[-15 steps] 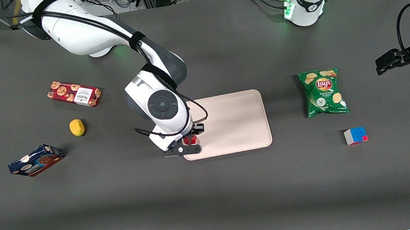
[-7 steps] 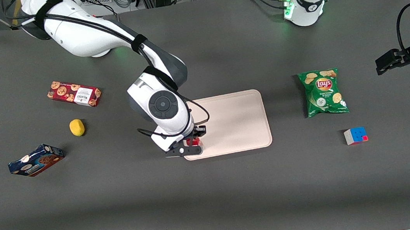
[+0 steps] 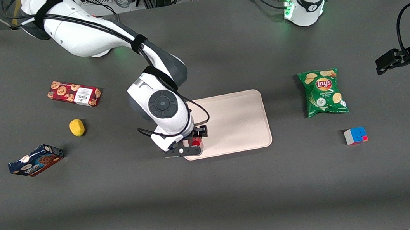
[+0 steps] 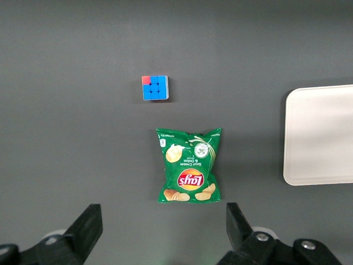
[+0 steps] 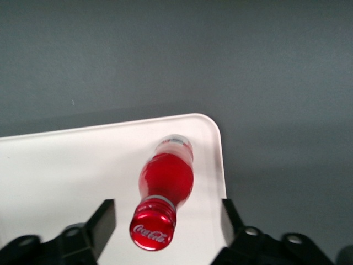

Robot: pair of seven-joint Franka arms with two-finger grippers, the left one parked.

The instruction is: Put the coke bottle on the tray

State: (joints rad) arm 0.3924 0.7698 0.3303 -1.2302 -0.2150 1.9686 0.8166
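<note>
The coke bottle [image 3: 195, 142] stands upright on the pale pinkish-beige tray [image 3: 233, 119], in the tray's corner nearest the front camera at the working arm's end. In the right wrist view I see its red cap, red label and clear base [image 5: 165, 176] just inside the tray's rounded corner [image 5: 66, 165]. My right gripper [image 3: 192, 142] is directly above the bottle. It is open: its fingers [image 5: 105, 221] stand on either side of the cap with a gap at each side. The tray's edge also shows in the left wrist view [image 4: 320, 135].
A green Lay's chips bag [image 3: 322, 92] and a colour cube [image 3: 355, 135] lie toward the parked arm's end. A red cookie box [image 3: 74, 93], a yellow lemon-like object [image 3: 77, 127] and a blue snack box [image 3: 35, 160] lie toward the working arm's end.
The gripper has opened wider over the tray's corner. Nothing else has moved.
</note>
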